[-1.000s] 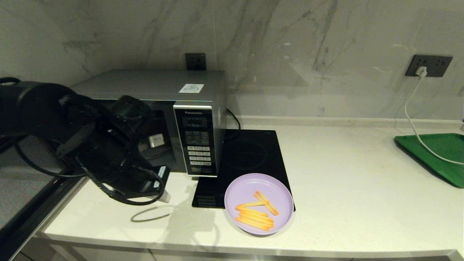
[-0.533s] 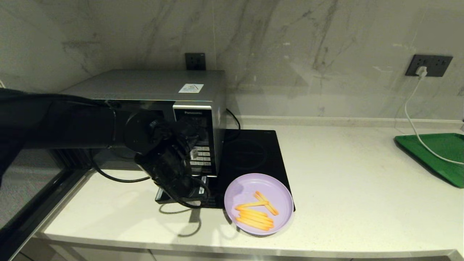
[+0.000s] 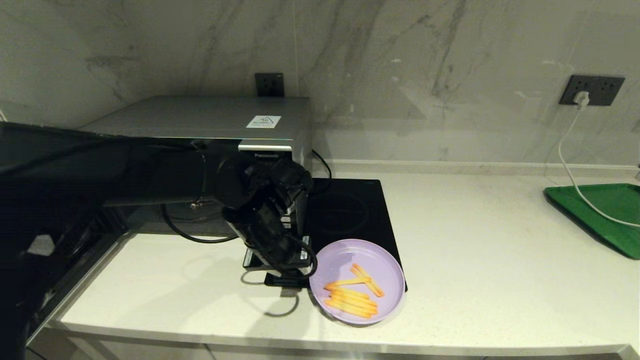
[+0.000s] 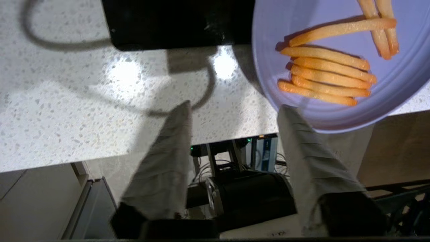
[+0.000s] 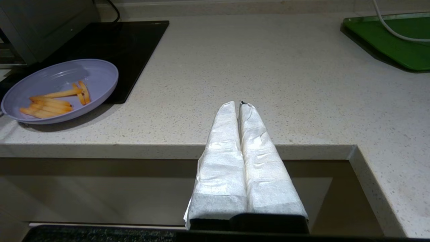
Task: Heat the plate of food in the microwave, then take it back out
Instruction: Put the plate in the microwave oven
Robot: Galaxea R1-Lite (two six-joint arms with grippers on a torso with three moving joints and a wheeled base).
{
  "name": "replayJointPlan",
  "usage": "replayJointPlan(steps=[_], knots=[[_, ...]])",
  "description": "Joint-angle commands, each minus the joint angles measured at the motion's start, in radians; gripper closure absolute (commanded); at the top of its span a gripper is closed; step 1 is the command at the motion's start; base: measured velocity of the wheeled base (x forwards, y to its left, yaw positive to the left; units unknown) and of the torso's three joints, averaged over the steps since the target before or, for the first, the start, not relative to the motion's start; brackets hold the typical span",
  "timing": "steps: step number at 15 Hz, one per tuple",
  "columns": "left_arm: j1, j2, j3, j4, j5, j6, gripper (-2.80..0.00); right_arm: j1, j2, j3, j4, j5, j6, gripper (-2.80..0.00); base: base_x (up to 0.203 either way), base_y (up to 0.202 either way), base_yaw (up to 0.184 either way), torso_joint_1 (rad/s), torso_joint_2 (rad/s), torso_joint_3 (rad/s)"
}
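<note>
left gripper [image 4: 231, 109] fingers spread apart, nothing held, above counter [image 3: 475, 250] just beside plate of food [image 3: 356, 281] | plate of food on counter front edge, partly on black hob [image 3: 345, 215], in front-right of microwave [image 3: 210, 120] | right gripper [image 5: 239, 105] fingers pressed together, empty, at counter edge, well apart from plate

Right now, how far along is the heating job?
Done: the microwave door looks swung open. In hand: the left gripper, open, reaches beside the plate of food on the counter. Left: loading, heating, retrieving. The right gripper is parked, shut, at the counter's front edge.
</note>
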Motion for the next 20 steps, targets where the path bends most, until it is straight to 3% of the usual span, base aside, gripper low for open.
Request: replayJointPlan(steps=[1,3,12,17,20], knots=[[-0.016,0.065,-0.029,0.004,0.032,-0.005,-2.8,0.0,0.0,0.0,0.0,0.0,0.0,0.0,0.0,0.0,0.0,0.0,0.0,0.0],[-0.027,0.092,-0.046,0.004,0.062,-0.009,-2.8,0.0,0.0,0.0,0.0,0.0,0.0,0.0,0.0,0.0,0.0,0.0,0.0,0.0],[-0.041,0.132,-0.056,0.001,0.067,-0.039,-2.8,0.0,0.0,0.0,0.001,0.0,0.0,0.0,0.0,0.0,0.0,0.0,0.0,0.0],[-0.04,0.166,-0.06,-0.013,0.143,-0.065,-2.8,0.0,0.0,0.0,0.0,0.0,0.0,0.0,0.0,0.0,0.0,0.0,0.0,0.0],[-0.041,0.178,-0.059,-0.013,0.148,-0.088,-2.8,0.0,0.0,0.0,0.0,0.0,0.0,0.0,0.0,0.0,0.0,0.0,0.0,0.0]])
